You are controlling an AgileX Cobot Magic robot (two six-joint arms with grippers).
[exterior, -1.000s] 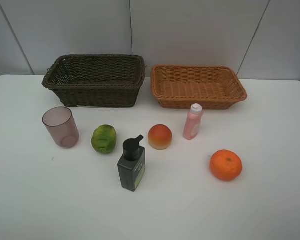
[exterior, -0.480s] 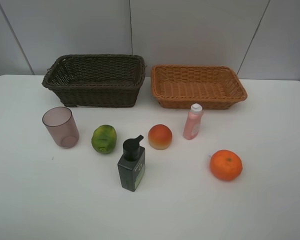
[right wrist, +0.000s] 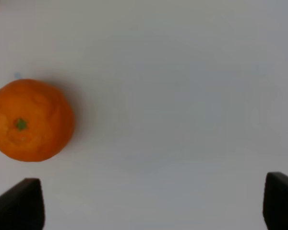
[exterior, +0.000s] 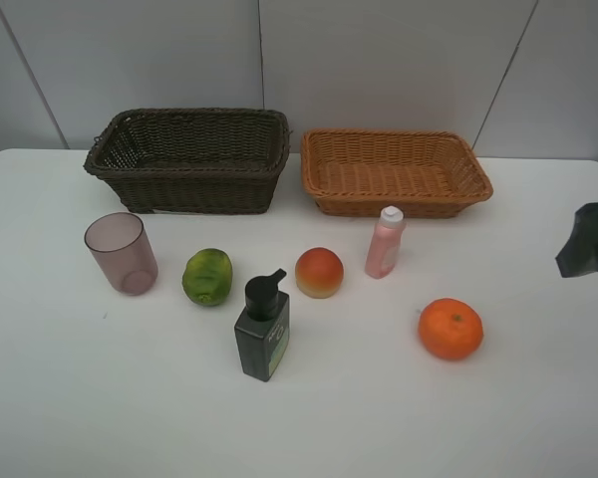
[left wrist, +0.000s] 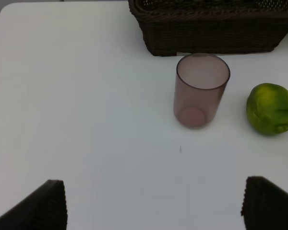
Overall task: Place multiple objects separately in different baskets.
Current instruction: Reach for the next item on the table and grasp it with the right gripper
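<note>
1. Left gripper (left wrist: 158, 206) released, jaws wide, near the cup (left wrist: 201, 91).
2. Right gripper (right wrist: 149, 203) released too, near the orange (right wrist: 29, 120).
3. Both items sit on the bench (exterior: 80, 398), before dark basket (exterior: 189, 189) and tan basket (exterior: 399, 207).

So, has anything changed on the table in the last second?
The right arm has come in at the right edge, fingers open and empty. Nothing was grasped. The orange, the other items, the dark basket and the tan basket stayed put.

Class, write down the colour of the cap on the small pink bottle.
The cap of the pink bottle is white, seen best in the exterior high view.
</note>
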